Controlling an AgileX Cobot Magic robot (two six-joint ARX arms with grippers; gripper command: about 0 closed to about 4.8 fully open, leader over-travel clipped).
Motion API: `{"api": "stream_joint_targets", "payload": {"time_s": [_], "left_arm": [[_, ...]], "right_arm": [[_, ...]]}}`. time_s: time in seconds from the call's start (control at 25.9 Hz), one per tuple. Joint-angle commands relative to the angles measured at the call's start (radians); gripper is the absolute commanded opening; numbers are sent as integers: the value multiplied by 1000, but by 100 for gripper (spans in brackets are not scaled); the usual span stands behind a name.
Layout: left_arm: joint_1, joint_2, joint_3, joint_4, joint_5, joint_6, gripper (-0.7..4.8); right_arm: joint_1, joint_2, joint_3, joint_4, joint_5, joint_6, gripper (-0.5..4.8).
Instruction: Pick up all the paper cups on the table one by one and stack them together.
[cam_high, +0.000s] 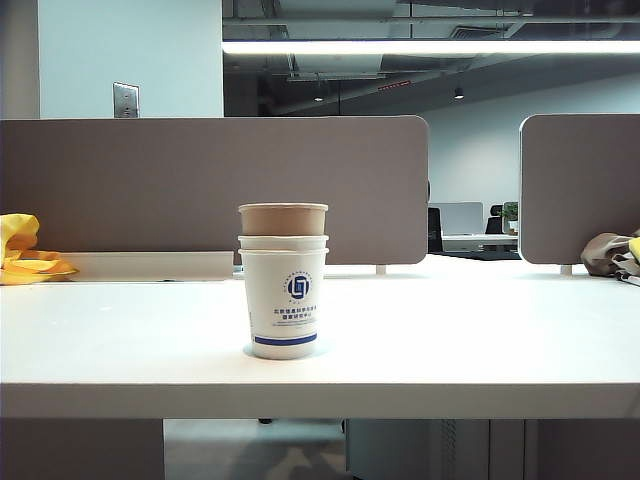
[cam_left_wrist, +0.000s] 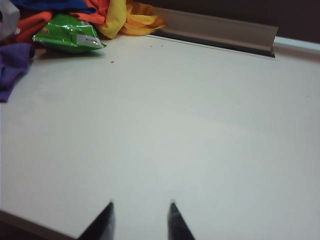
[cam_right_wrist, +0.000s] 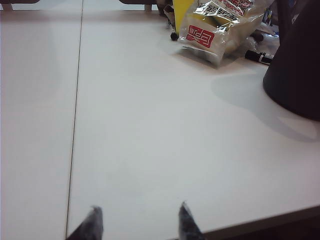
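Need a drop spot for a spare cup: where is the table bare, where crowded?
White table is bare either side of the stacked paper cups. Open left gripper and open right gripper hang over bare top. Crowded: green packet and cloths at far left; snack bag far right.

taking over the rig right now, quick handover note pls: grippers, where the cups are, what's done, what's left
Left gripper: jaws open, empty, over bare table at its near edge, seen only in its wrist view.
Right gripper: jaws open, empty, also over bare table near the edge.
Paper cups: all three nested in one upright stack at mid-table, brown cup on top, logo cup at the bottom.
Done: stacking looks complete.
Left: no loose cup visible in any view; likely nothing.
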Motion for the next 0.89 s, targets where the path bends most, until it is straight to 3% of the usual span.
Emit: {"api": "stream_joint_targets", "payload": {"time_s": [0.04,0.69,0.89], "left_arm": [[0,1,2,-3,-8,-23,138],[-1,1,2,-4,-7,-23,138],[-1,1,2,-4,-6,-23,138]], "right_arm": [[2,0,0,-5,5,5,198],[5,0,-2,1,-24,5,198],[135,0,-5,14,-40,4,198]]}}
